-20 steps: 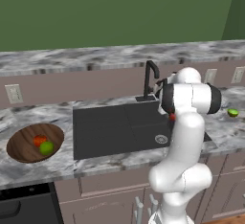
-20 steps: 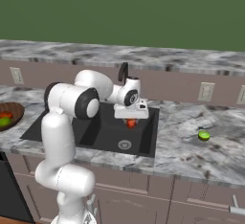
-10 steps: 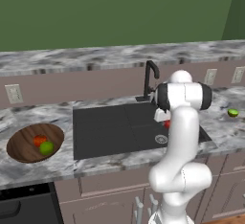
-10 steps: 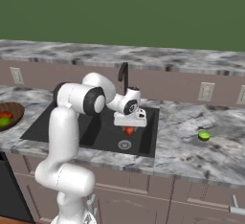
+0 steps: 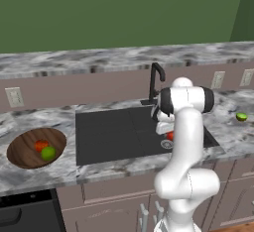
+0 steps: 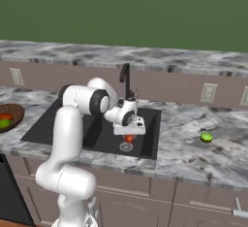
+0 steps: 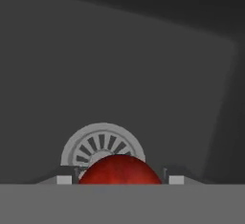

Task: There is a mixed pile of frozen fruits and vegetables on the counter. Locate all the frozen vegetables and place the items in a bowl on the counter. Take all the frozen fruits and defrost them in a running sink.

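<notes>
Holding the small red ball (image 6: 129, 138) between two fingers, closed snug on both sides of it. Pincer (image 6: 129, 137) low inside the sink (image 6: 97, 131), right over the round silver drain (image 7: 103, 144).

Best way to do this step, by the look of things: go down a little more, slowly. Let go only when the red ball is very near the sink floor, so no bounce and no long roll. Open the fingers wide, then lift straight up. No squeezing harder. A ball like this will likely roll once free, but the sink walls should keep it in.

Around it: thin black faucet (image 6: 126, 78) just behind the arm, near the wrist. Watch out for a bump there when lifting. Cannot tell if water is running.

Still to fetch, most likely: the flat green piece (image 6: 207, 137) on the counter (image 6: 203, 158), well to the right of the sink. Nothing seen between it and the sink.

Far on the left: brown wooden bowl (image 5: 22, 149) with the red-orange lump (image 5: 41, 145) and the green ball (image 5: 48, 152) inside, touching each other. That part looks done.
</notes>
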You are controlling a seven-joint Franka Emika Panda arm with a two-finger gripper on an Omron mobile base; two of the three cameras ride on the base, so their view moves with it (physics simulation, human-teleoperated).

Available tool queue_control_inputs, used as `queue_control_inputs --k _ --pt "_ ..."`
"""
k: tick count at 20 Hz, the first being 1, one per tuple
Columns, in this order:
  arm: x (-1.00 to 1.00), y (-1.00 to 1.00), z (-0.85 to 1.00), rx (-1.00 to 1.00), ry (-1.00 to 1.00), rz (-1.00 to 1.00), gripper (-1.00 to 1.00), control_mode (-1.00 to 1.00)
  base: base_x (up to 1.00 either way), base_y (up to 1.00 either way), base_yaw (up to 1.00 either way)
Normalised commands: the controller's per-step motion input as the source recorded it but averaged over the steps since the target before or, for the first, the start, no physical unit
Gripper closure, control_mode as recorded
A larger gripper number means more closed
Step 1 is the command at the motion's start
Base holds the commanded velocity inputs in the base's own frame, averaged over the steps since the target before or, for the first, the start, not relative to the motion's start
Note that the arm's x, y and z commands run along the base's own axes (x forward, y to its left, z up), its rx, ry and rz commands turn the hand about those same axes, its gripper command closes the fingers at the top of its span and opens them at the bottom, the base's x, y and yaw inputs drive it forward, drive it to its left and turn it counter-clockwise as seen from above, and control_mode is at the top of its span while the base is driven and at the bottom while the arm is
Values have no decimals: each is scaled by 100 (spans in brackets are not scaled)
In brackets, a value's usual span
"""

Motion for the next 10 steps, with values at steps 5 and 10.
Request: queue_control_inputs --k 5,10 --pt "14 0 -49 0 -13 2 100 -100 0 0 0" --pt "7 0 -47 0 -10 1 100 -100 0 0 0"
